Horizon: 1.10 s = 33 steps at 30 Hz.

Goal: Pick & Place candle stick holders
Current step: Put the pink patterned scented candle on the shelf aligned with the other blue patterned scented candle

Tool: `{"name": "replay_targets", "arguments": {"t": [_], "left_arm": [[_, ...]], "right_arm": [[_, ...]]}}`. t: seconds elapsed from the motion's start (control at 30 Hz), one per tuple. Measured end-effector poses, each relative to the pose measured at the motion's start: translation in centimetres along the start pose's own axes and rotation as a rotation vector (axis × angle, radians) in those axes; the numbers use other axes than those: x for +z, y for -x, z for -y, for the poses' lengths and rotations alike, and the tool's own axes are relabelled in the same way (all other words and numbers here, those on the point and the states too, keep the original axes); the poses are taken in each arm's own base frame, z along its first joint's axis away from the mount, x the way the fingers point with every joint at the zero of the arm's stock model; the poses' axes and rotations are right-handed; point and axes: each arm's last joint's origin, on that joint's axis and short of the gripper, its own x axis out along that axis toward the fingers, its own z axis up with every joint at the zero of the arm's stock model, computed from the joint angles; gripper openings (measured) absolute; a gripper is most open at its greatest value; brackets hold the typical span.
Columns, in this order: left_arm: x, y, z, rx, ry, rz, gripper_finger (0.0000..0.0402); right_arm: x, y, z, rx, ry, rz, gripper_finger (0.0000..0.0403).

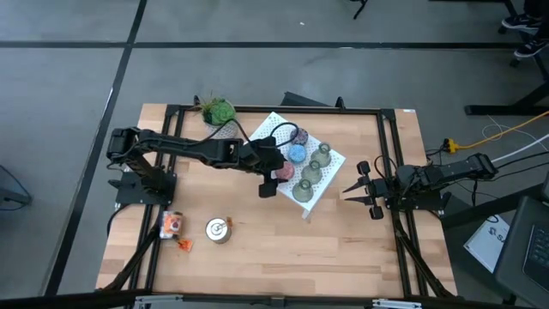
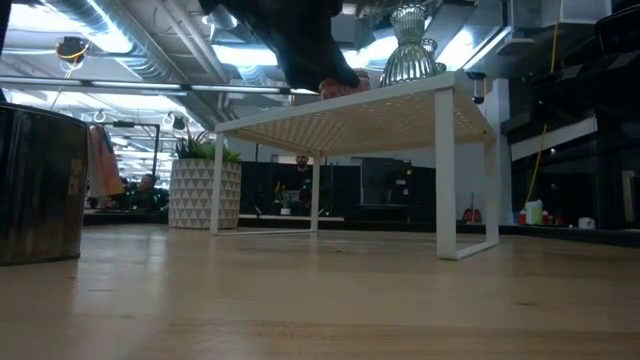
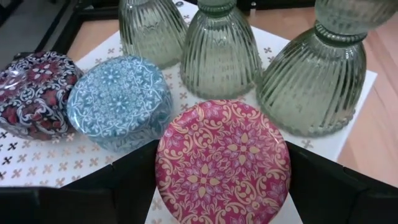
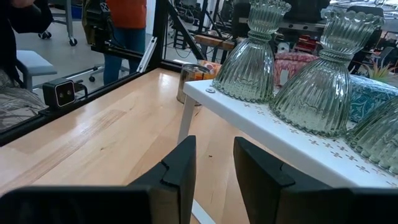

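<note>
Gripping: left gripper, reached over the white perforated stand near the table's middle, fingers set either side of the pink candle stick holder; the wrist view shows one dark finger against each flank of that round, pink-and-gold patterned piece, which sits at the stand's near edge.

Adjacent items on the stand:
- Blue candle stick holder, patterned top, just beside the pink one and touching or nearly touching it.
- Purple candle stick holder, dark patterned top, just beside the blue one on its far side.
- Three olive-green bell-shaped candle stick holders, ribbed glass, upright in a row to the right of the round pieces; one stands just beside the pink piece.

Off the stand:
- Silver candle stick holder, shiny, on the bare wooden table toward the front left, well apart from the stand.
- Small orange-and-white object, just beside the silver piece; kind not discernible.
- Green potted plant, at the table's rear edge, near the stand's corner.

Right gripper: waiting at the table's right side, near the stand's end, fingers parted by a narrow gap, holding nothing.
</note>
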Motion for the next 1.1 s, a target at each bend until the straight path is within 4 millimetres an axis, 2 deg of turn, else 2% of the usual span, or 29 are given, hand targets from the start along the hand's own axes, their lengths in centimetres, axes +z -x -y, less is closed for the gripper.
{"name": "replay_targets", "arguments": {"t": [0.2, 1.1], "left_arm": [[0.21, 0.74, -0.01, -0.018, 0.0, 0.001, 0.0306], [0.45, 0.85, -0.12, 0.012, 0.012, 0.016, 0.0307]], "right_arm": [[0.0, 0.0, 0.0, 0.0, 0.0, 0.0, 0.0112], [0.0, 0.0, 0.0, 0.0, 0.0, 0.0, 0.0112]]}}
